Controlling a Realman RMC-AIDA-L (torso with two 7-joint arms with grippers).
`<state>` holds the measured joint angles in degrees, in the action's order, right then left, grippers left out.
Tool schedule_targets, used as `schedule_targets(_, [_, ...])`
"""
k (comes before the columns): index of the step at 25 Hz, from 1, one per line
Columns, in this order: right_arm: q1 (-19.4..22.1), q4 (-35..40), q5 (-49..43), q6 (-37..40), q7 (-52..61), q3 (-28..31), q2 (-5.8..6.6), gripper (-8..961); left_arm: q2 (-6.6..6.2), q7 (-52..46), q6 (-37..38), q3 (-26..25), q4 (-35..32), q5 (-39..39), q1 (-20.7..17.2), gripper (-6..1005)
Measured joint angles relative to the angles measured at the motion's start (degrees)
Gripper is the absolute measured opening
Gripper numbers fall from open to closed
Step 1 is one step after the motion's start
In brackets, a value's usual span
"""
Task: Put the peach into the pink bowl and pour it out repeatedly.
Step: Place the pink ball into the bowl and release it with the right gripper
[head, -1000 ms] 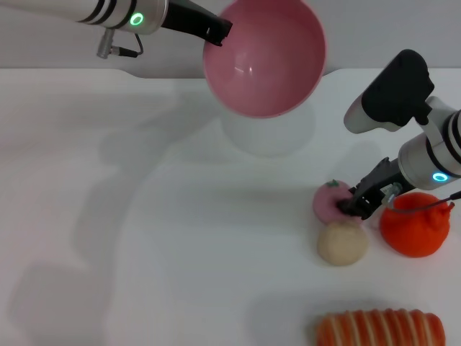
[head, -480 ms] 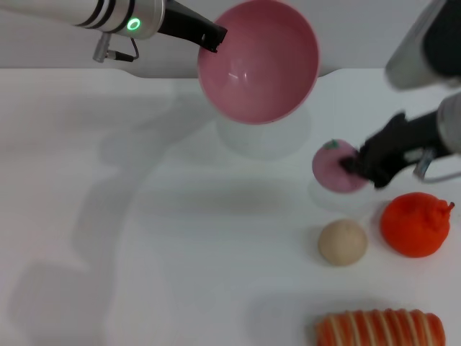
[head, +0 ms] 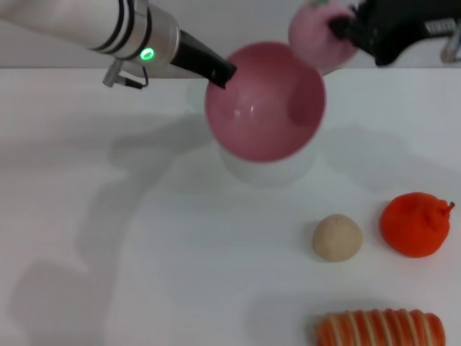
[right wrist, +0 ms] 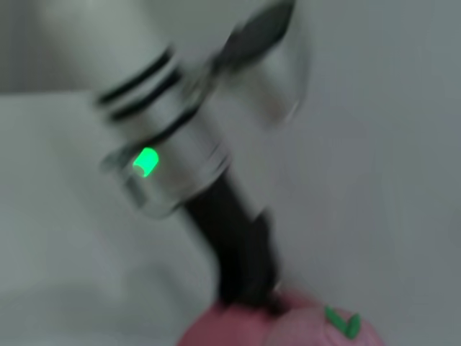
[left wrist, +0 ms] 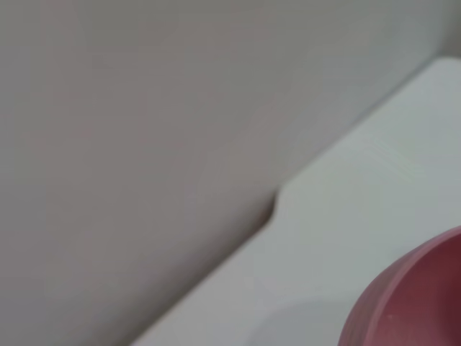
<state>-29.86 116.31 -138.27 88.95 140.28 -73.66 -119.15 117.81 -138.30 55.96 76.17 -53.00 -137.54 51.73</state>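
Right gripper, closed on the peach, holds it above the far rim of the pink bowl, gripped aloft by the left gripper; release should wait until the peach is centred over the bowl.

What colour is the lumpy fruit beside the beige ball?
Orange-red lumpy fruit, clearest in the head view.

Left arm: white/silver tube w/ black bands, green LED ring, small cable loop underneath, black tapered end. Right arm: chunky black housing, silver bit at edge.
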Motion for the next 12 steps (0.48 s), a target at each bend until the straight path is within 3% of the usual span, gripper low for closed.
schedule_targets(3, [-0.15, -2.96, -0.61, -4.6, -0.27, -0.96, 0.03, 39, 0.03, -1.21, 1.56, 2.26, -0.34, -0.16, 0.0, 42])
schedule_targets(12, [-1.47, -14.85, -0.85, -12.07, -3.32, -7.96, 0.15, 40, 0.06, -2.63, 6.12, 2.73, -0.66, -2.34, 0.82, 42])
